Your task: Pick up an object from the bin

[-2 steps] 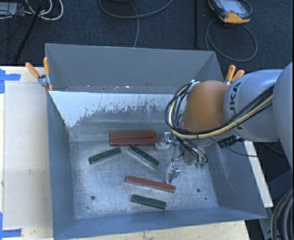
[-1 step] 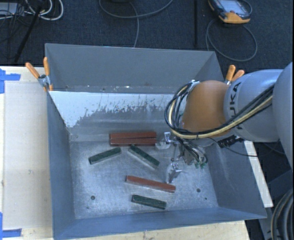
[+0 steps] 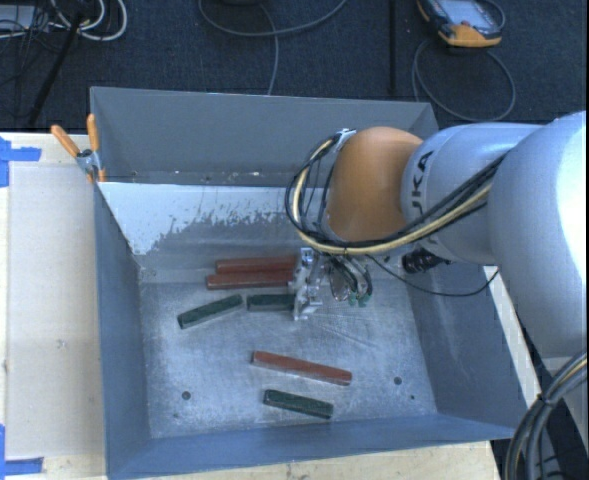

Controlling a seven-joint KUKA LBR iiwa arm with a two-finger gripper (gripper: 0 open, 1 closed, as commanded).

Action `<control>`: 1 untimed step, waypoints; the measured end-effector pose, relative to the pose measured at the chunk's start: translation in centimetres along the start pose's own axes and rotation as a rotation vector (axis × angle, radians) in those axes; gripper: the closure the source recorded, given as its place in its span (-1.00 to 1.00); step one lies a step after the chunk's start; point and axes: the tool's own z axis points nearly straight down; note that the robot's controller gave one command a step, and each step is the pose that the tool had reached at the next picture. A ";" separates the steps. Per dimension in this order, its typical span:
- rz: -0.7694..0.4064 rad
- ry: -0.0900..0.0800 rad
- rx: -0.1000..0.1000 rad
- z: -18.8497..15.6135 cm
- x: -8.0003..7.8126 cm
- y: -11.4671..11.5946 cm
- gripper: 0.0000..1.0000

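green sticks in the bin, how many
3: left green stick left of centre, middle green stick beside the claw, front green stick near the front wall. More may hide under the arm.
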 end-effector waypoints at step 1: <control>-0.001 0.000 0.000 0.0 0.0 0.0 1.00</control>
